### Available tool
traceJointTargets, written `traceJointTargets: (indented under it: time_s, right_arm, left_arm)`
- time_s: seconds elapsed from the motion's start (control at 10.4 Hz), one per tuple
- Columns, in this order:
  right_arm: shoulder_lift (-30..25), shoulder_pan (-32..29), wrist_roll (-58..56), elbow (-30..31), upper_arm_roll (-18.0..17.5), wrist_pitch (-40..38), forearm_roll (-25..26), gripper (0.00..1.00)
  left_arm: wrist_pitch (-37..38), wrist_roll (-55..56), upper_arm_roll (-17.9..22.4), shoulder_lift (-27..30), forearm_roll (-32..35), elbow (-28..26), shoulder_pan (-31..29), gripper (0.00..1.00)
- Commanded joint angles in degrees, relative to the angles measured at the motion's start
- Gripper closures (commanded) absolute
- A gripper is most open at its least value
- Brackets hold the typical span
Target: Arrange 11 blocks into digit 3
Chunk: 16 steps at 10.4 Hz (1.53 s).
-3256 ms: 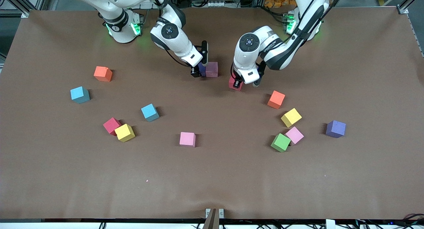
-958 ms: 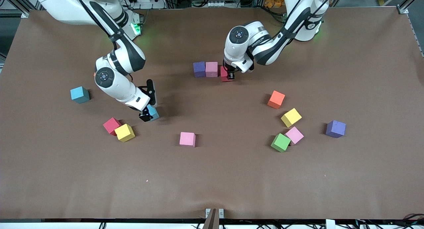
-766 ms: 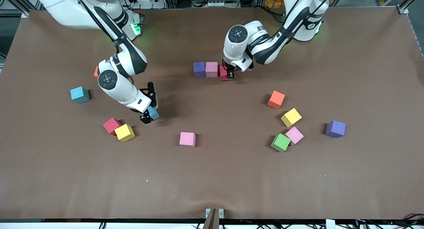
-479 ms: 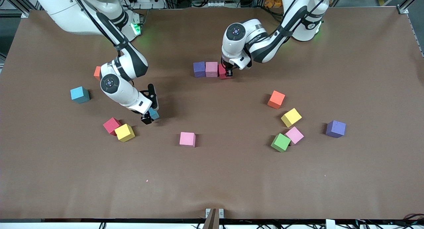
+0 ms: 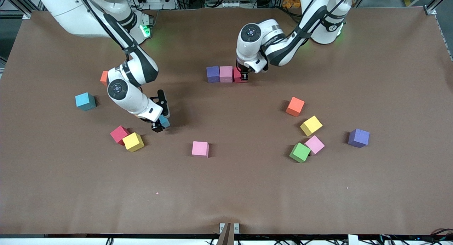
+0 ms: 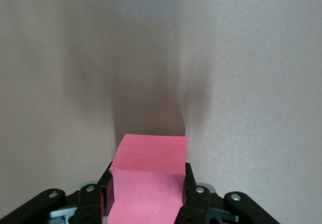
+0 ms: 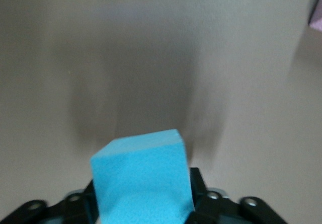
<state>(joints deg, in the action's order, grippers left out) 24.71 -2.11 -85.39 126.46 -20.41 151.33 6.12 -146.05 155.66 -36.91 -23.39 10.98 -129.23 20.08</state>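
While the two arms bend low over the brown table [image 5: 226,188], the front view shows a short row: a purple block [image 5: 212,74], a pink block [image 5: 226,74] touching it, and a red block [image 5: 238,76] against the pink one on the side toward the left arm's end. The left gripper [image 5: 244,77] is clamped on that red block, down at the table. Nearer the camera than the row, toward the right arm's end, the right gripper [image 5: 157,126] sits around a blue block [image 5: 164,121]. Around that blue block lie a red cube [image 5: 119,134] touching a yellow cube [image 5: 133,142], another blue cube [image 5: 85,101], and an orange cube [image 5: 103,77] half hidden by the arm. Toward the left arm's end of the row are an orange, yellow, pale pink, green and purple cube, with a lone pink cube [image 5: 200,148] nearer the camera. From the left wrist view, the pinkish-red block [image 6: 147,176] is squeezed between both fingers [image 6: 193,196]. From the right wrist view, the blue block [image 7: 142,176] fills the gap between the jaws; I cannot tell whether they grip it.
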Motion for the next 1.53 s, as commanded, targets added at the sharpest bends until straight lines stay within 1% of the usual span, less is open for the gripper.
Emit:
traceJointTargets:
  time_s: [0.0,0.1,0.29,0.48,0.57,0.67,0.77,0.96,1.05,1.15,1.24,1.34,1.44]
  right_arm:
    - [0.26,0.7,-0.75,-0.78,0.98,0.64,0.47,0.72]
    - [-0.01,0.62,-0.48,-0.69,1.24,0.46,0.21,0.76]
    - [-2.54,0.79,0.65,-0.69,1.16,0.02,-0.05,0.79]
    - [-7.11,2.36,7.13,-0.52,1.16,-1.9,-0.14,0.78]
    - [-8.08,3.5,10.47,-0.6,1.16,-2.43,-0.14,0.78]
    - [-8.27,4.39,15.2,-0.78,1.07,-2.53,-0.14,0.75]
    - [-8.18,4.57,19.51,-0.78,0.98,-2.53,-0.14,0.74]
    - [-8.79,5.1,31.53,-0.6,0.46,-3.83,-0.14,0.74]
    - [-10.19,5.18,38.73,-0.52,-0.15,-7.41,-0.14,0.74]
    - [-11.86,6.06,45.85,-0.26,-0.33,-8.84,-0.14,0.74]
    - [-13.44,7.28,51.75,0.79,-0.33,-8.85,-0.14,0.74]
    - [-14.33,8.86,60.34,1.24,-0.42,-8.86,-0.14,0.74]
    - [-14.25,10.79,70.34,1.5,-0.42,-8.77,-0.14,0.74]
  left_arm:
    - [-1.51,3.51,-0.09,0.62,1.15,-0.85,0.66,1.0]
    - [-1.51,3.42,-0.09,0.54,1.15,-0.85,0.66,1.0]
    - [-1.51,3.25,-0.09,0.54,1.15,-1.03,0.66,1.0]
    - [-1.86,3.25,-0.09,0.36,1.85,-1.03,0.48,0.99]
    - [-1.87,3.25,-0.09,0.1,1.85,-1.03,0.48,0.98]
    - [-1.95,3.25,-0.09,-0.08,1.85,-0.94,0.57,0.98]
    - [-1.95,3.25,0.0,-0.16,1.94,-0.94,0.66,0.98]
    - [-2.22,3.33,-0.09,-0.6,3.17,-0.94,0.57,0.96]
    - [-2.3,3.25,-0.09,-0.78,3.17,-0.94,0.66,0.93]
    - [-2.31,3.25,-0.09,-0.87,3.17,-0.85,0.66,0.9]
    - [-2.31,3.25,-0.09,-0.96,3.17,-0.85,0.66,0.9]
    - [-2.31,3.25,0.0,-0.96,3.17,-0.77,0.66,0.87]
    - [-2.31,3.25,-0.09,-0.96,3.17,-0.85,0.66,0.76]
